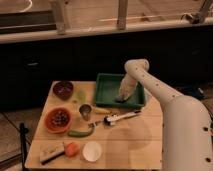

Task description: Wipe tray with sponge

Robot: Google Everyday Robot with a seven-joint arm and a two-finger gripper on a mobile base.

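The green tray point(107, 90) sits at the back right of the wooden table. My white arm reaches down into it from the right, and my gripper point(121, 98) is low inside the tray near its front middle. The sponge is hidden from view; I cannot see it under the gripper.
On the table point(135, 145) are a dark bowl point(63, 89), an orange bowl point(58, 119) with dark contents, a metal cup point(85, 110), a brush with white handle point(119, 118), a green vegetable point(81, 132), a white disc point(91, 150), a round orange-red fruit and a board point(51, 152).
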